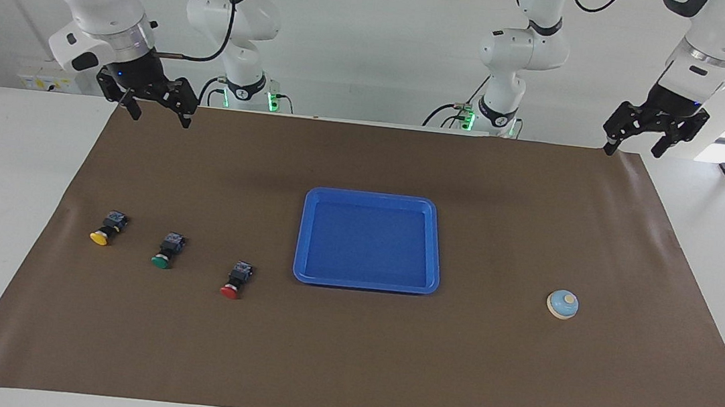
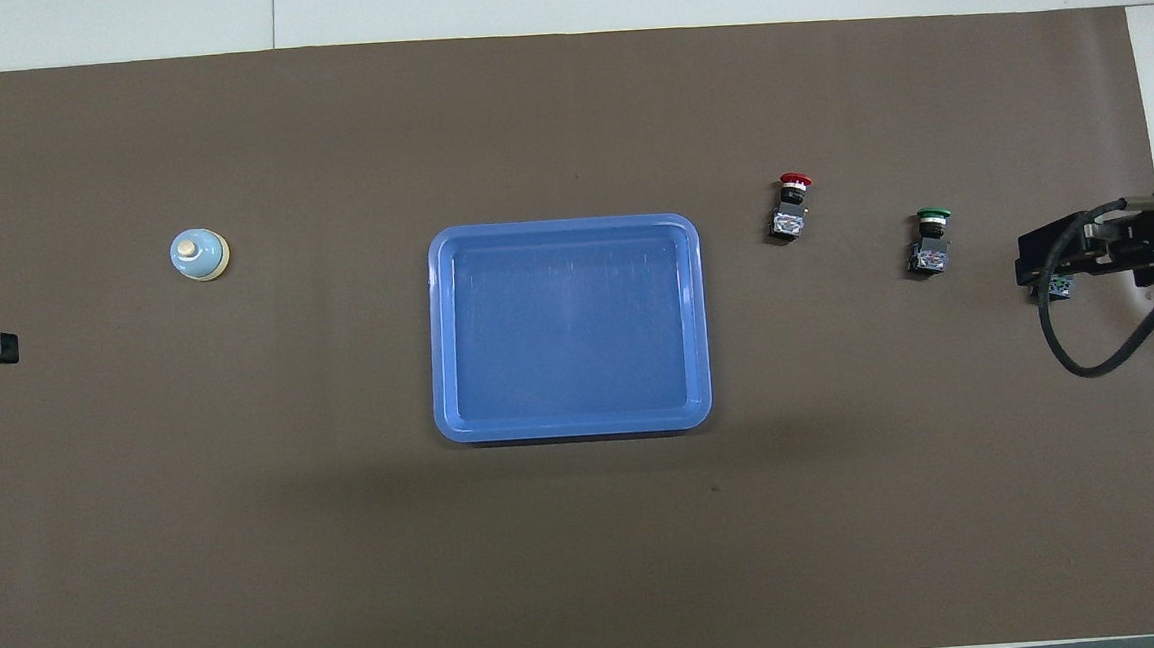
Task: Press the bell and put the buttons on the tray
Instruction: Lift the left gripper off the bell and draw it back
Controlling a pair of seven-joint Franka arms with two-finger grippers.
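Both arms wait, raised at the robots' edge of the worktop [image 1: 688, 372], over the corners of the brown mat [image 1: 345, 363]. Left gripper [image 1: 636, 132] hangs over the mat corner at the left arm's end; its fingers [image 1: 609, 147] stand spread wide and hold nothing. Right gripper [image 1: 156, 105] hangs over the mat corner at the right arm's end; fingers [image 1: 185, 119] likewise apart, empty.

Tray [image 1: 435, 285] lies flat at mid-mat, nothing in it.

Buttons lie on their sides in a slanted row toward the right arm's end, caps pointing away from the robots. Yellow button [image 1: 105, 229] is nearest the robots and outermost. Green button [image 1: 166, 251] sits between. Red button [image 1: 234, 280] is farthest from the robots, nearest the tray yet apart from it.

Bell [image 1: 562, 304] stands upright toward the left arm's end, well apart from the tray, about level with the tray's farther rim.
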